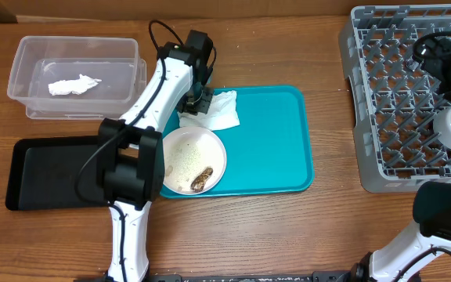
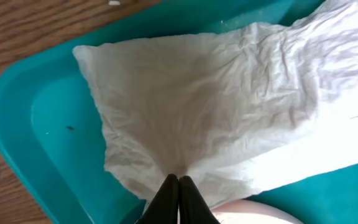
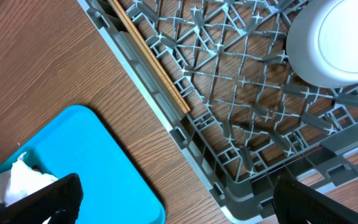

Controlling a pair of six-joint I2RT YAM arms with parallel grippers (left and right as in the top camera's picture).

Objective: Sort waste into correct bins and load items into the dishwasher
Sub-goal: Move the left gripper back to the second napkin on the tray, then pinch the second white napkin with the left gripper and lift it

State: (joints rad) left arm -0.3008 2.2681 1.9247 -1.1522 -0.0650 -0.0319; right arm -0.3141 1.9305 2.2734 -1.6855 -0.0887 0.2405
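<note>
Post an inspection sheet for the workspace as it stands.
surface: wood table; one white speck beside the teal tray.
job's things: crumpled napkin in the clear tub; black tray, nothing seen in it; white napkin and white plate with rice and a brown lump on the teal tray; chopsticks and a white dish in the grey dish rack.
clutter: nothing seen.
tools: left tool shut on the white napkin's edge; right tool open, empty, over the rack's corner.
cables: black cable looped above the left arm.
surroundings: nothing seen.
</note>
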